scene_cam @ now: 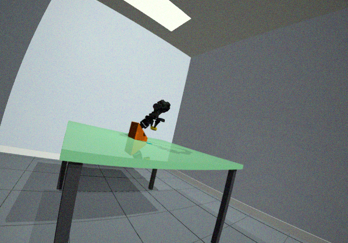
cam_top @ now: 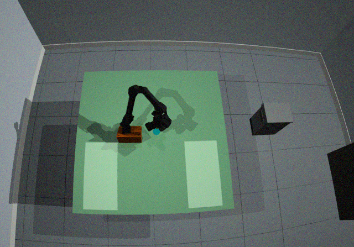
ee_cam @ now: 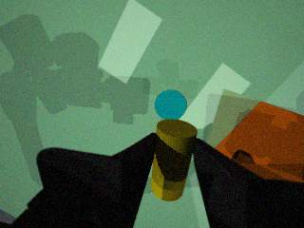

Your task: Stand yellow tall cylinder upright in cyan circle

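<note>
Claw grasping the tall, smooth yellow cylinder, flat cyan circle at twelve o'clock in the wrist view; residual tilt at release could topple it.

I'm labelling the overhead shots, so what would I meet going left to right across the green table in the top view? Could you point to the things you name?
Orange block-shaped base (cam_top: pixel 139 138) (scene_cam: pixel 134 132) (ee_cam: pixel 273 125) → flat round cyan circle (cam_top: pixel 156 131) (scene_cam: pixel 149 143) (ee_cam: pixel 170 104) → pale green rectangular patch on the right (cam_top: pixel 203 174).
</note>
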